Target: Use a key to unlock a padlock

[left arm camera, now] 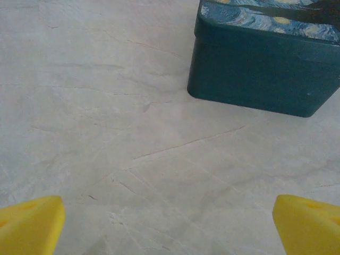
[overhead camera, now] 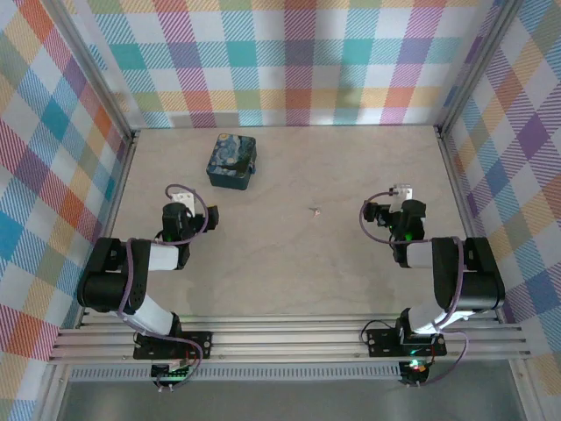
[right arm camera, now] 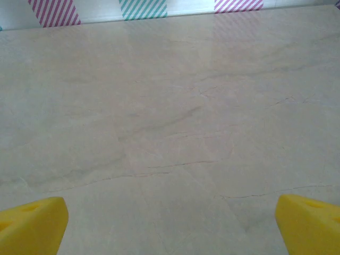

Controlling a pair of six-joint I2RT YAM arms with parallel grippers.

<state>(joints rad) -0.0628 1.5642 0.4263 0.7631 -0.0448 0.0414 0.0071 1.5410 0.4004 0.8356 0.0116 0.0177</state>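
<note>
Yellow fingertips (left arm camera: 29,223) sit at the bottom corners of the left wrist view with bare table between them, so the left gripper (left arm camera: 170,228) is spread wide and carries nothing. The right gripper (right arm camera: 170,226) is the same, its jaws apart over bare table. The box (left arm camera: 265,64) lies ahead of the left gripper and off to its right, near it, one dark teal side facing the fingers and the printed top up. From above it sits left of centre toward the back wall, turned a little against the table (overhead camera: 289,281) edges, with free surface on every side. The key (overhead camera: 316,210) is a tiny speck out on the open middle of the table, between the two arms and well apart from the box; its long axis is too small to make out. The right gripper looks the nearer to it, the key lying to its left and slightly toward the arm bases. The left arm seems better placed for the box, with room for both to work.
</note>
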